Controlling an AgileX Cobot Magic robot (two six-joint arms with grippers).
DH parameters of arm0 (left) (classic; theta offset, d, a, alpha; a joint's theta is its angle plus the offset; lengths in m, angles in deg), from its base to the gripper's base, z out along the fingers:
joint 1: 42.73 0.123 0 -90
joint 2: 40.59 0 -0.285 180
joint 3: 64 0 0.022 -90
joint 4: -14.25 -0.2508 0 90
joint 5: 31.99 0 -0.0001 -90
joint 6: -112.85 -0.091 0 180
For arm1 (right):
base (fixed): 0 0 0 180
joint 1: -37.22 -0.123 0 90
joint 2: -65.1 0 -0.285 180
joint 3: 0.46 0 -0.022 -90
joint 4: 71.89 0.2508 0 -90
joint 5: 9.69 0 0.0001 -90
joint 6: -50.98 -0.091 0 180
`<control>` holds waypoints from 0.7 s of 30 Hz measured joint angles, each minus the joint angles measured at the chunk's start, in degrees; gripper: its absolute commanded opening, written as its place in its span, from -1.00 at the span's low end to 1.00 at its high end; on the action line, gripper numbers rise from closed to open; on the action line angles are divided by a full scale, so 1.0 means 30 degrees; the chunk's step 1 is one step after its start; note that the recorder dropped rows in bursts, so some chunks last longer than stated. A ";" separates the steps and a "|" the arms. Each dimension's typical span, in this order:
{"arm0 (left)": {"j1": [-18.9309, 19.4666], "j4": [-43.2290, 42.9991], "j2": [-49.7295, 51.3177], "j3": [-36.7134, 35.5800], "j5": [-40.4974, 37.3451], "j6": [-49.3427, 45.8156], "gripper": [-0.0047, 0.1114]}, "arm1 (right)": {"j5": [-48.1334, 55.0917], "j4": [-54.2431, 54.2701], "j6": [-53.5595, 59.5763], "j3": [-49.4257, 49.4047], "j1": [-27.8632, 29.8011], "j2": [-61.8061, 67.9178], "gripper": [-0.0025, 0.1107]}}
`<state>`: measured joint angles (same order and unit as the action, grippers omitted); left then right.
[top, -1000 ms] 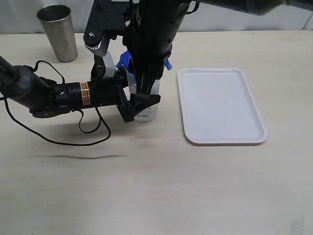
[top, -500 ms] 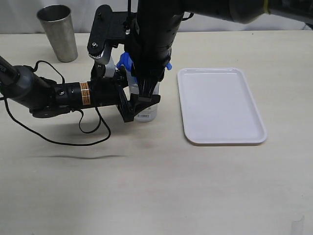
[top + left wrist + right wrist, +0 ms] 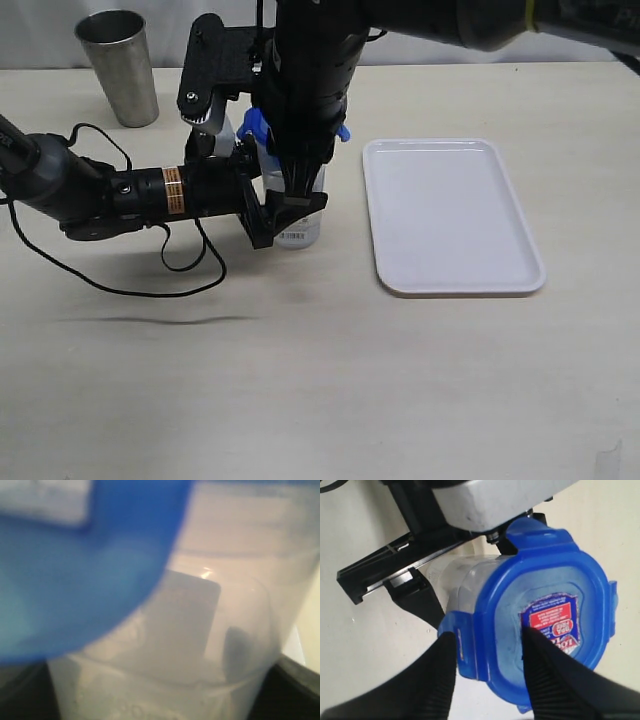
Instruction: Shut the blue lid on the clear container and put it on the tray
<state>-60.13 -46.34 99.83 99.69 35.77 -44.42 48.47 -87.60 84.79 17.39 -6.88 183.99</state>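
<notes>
The clear container (image 3: 303, 228) stands upright on the table, its barcode sticker near the base. My left gripper (image 3: 283, 208) reaches in from the left and is shut on its lower body (image 3: 200, 645). The blue lid (image 3: 545, 605) sits on top of the container, seen in the exterior view as blue edges (image 3: 251, 126) beside the right arm. My right gripper (image 3: 487, 645) comes down from above, open. One fingertip (image 3: 447, 652) is against a side flap and the other rests over the lid's label. The white tray (image 3: 455, 215) lies to the right.
A grey steel cup (image 3: 120, 65) stands at the far left back. The left arm (image 3: 110, 192) and its cable lie across the table on the left. The right arm's dark body (image 3: 310, 80) hides most of the container's top.
The right arm has moved slightly down over the lid. The container, left gripper and tray stay where they were.
</notes>
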 measured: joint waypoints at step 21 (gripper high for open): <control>0.0225 0.0763 0.0000 0.0093 -0.0402 0.0041 -0.92 | -0.4177 -0.2188 -0.0123 -0.2679 -0.0191 -0.0233 -0.48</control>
<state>-59.45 -44.05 99.83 99.97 34.56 -44.30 35.93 -94.16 84.42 9.36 -7.46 183.29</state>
